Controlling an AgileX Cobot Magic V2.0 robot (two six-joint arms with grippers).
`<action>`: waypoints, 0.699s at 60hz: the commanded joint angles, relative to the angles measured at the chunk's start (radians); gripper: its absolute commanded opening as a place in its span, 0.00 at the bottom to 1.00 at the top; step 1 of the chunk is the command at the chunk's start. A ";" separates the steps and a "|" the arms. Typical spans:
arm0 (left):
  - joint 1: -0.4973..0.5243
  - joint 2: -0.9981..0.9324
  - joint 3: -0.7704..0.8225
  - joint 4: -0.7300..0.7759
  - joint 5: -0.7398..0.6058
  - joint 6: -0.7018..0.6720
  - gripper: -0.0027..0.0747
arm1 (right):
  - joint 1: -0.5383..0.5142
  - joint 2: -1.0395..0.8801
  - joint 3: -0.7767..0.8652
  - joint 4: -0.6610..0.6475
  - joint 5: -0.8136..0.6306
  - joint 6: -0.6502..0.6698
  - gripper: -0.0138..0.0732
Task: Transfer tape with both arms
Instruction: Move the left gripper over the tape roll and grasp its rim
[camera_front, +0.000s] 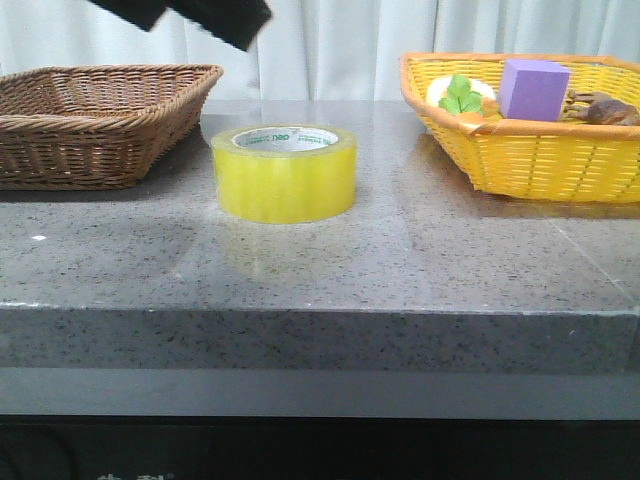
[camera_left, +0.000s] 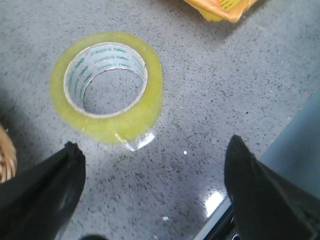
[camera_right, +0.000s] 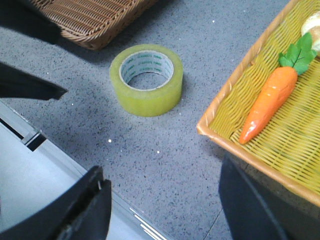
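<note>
nearest the front camera ran the bare front edge of the speckled grey table, and behind it, flat on the stone with its hole upward, sat the tape, a low yellow roll with a pale printed inner ring. it stood clear of everything, between 2 baskets.

left gripper hung above the table with its jaws spread wide and nothing between them. 1 black finger showed on 1 side of the wrist view and the other black finger on the far side. the tape lay just beyond the fingertips, apart from both of them, a loose clear tab sticking out on the side facing that gripper. in the front view a dark part of an arm hung above and to the left of the roll; which arm it was could not be told.

right gripper was likewise parted and empty, higher over the table's edge. the tape lay well ahead of its fingers. off to 1 side of this gripper stood the yellow basket, holding a toy carrot; the front view also showed a purple block in it. beyond the tape from this gripper sat the brown wicker basket.
</note>
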 joint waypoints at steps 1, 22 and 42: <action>-0.008 0.059 -0.120 -0.006 0.024 0.040 0.76 | -0.006 -0.012 -0.022 0.006 -0.055 -0.006 0.72; -0.008 0.349 -0.430 -0.006 0.216 0.077 0.76 | -0.006 0.012 -0.022 0.006 -0.054 -0.006 0.72; -0.008 0.507 -0.504 0.041 0.237 0.077 0.76 | -0.006 0.012 -0.022 0.006 -0.054 -0.006 0.72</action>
